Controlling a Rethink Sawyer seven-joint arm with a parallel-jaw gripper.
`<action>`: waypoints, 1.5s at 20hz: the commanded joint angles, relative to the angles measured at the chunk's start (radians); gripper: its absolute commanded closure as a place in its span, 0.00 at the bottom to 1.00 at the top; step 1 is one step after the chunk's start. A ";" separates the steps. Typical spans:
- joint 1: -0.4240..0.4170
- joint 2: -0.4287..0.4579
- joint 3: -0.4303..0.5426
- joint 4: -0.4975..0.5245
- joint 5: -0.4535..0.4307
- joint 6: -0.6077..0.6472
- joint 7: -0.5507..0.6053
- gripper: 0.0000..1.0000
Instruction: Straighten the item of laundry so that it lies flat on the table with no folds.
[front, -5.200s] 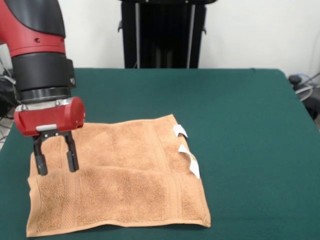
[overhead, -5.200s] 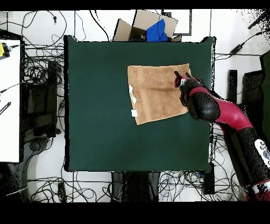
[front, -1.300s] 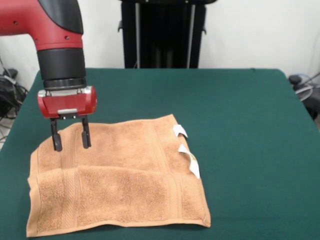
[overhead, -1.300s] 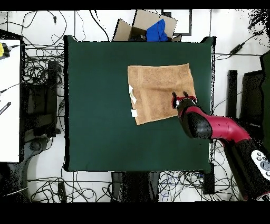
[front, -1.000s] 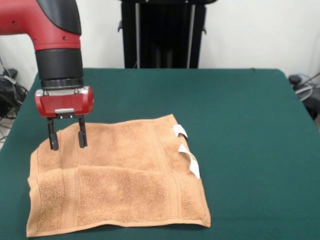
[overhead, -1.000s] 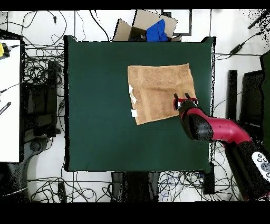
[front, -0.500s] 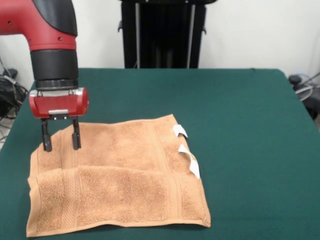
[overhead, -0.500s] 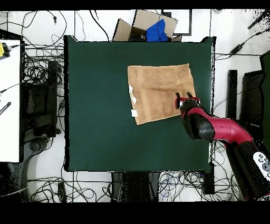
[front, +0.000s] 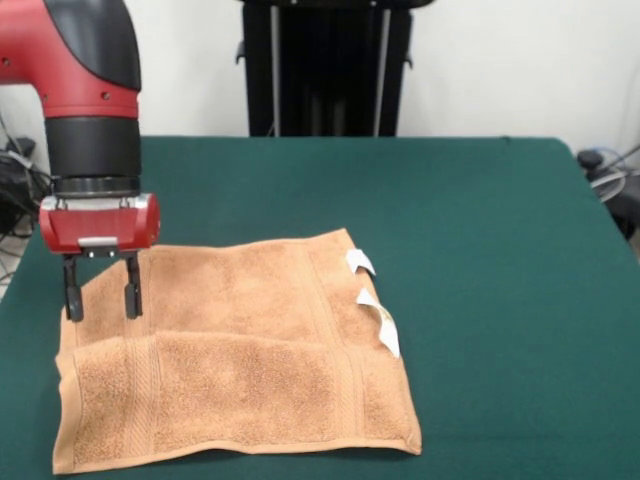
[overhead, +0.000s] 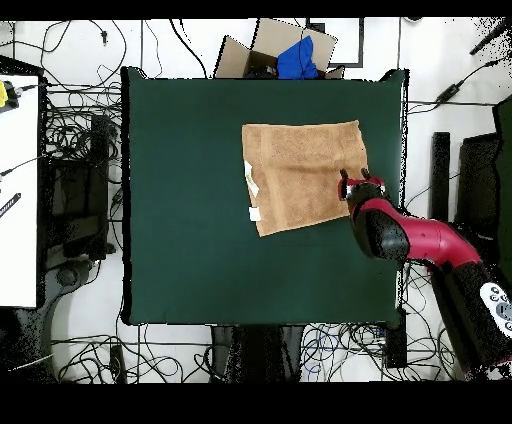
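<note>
Red casing and a black wrist make up the arm's lower end at the left of the front view, where the gripper (front: 100, 300) points down at a slant with its two black fingers (front: 72, 300) spread apart and nothing between them. The fingertips sit at the left end of the hand towel (front: 235, 350), at or just above the terry near its back corner; whether they touch the cloth cannot be told. In the overhead view the same gripper (overhead: 358, 180) stands at the towel's (overhead: 300, 175) edge on the picture's right, with the red arm (overhead: 425, 245) running off toward the lower right corner.

The towel, orange-tan, lies on the dark green table (front: 480, 250), toward the front left of it in the front view. It is not flat: a fold line (front: 230, 338) runs across it from left to right, and the nearer part carries on from the farther part as a single layer. Woven border bands cross it near both ends.

At the towel's right edge, two small white tags (front: 372, 310) stick out over the green cloth, one behind the other. To their right, the tabletop stretches bare to its far corner, and cables (front: 610, 165) show beyond that edge.
</note>
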 joint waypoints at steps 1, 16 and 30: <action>0.020 0.067 -0.052 -0.071 -0.097 -0.028 -0.001 0.00; 0.028 0.074 -0.058 -0.065 -0.113 -0.002 0.020 0.00; 0.053 0.104 -0.077 -0.100 -0.120 -0.013 0.028 0.00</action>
